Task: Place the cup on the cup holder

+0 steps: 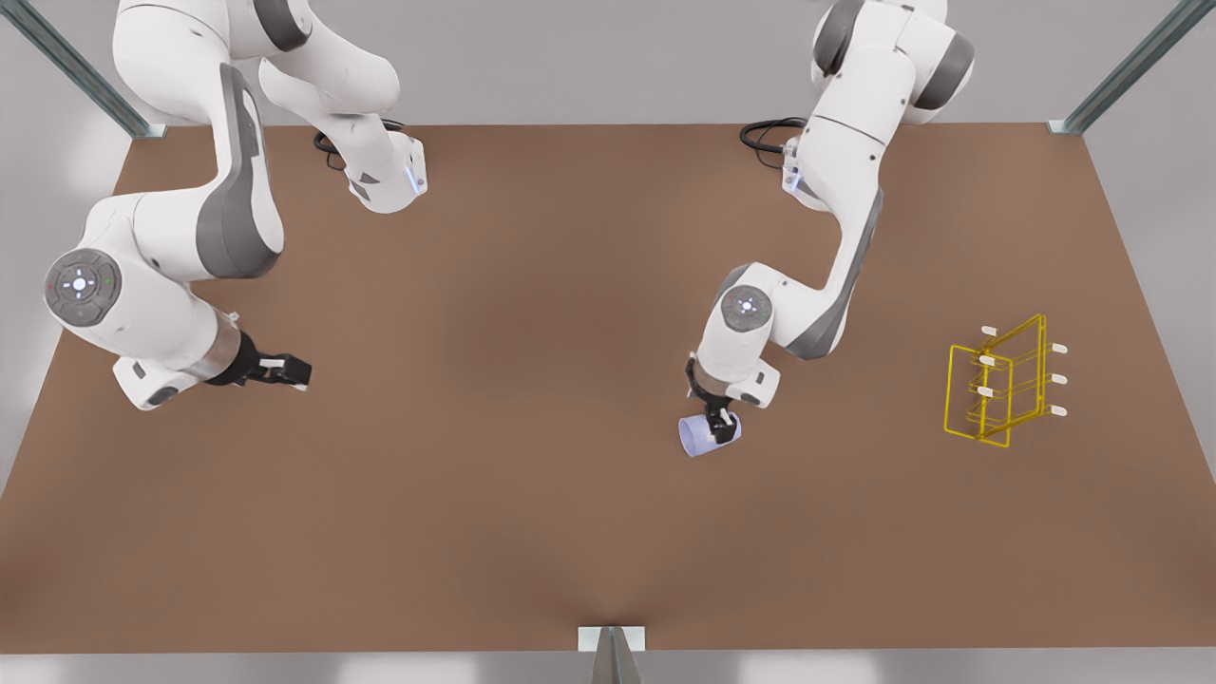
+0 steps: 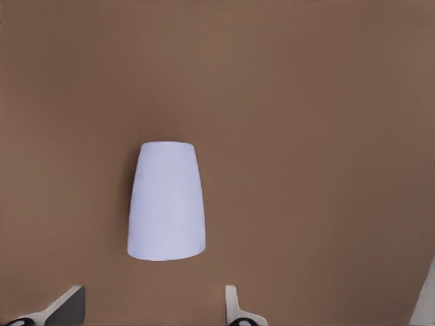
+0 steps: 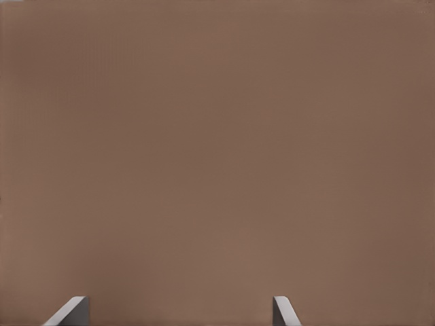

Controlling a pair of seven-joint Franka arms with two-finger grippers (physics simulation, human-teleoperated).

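I see the cup (image 1: 700, 436) lying on its side on the bench (image 1: 532, 513), with my left gripper (image 1: 719, 415) open just above it. The cup holder (image 1: 999, 382) stands well apart toward the front view's right. My right gripper (image 1: 296, 372) waits open at the front view's left.

The cup (image 1: 700, 437) lies on the table (image 1: 532, 399), with the cup holder (image 1: 997, 380) well to the front view's right.
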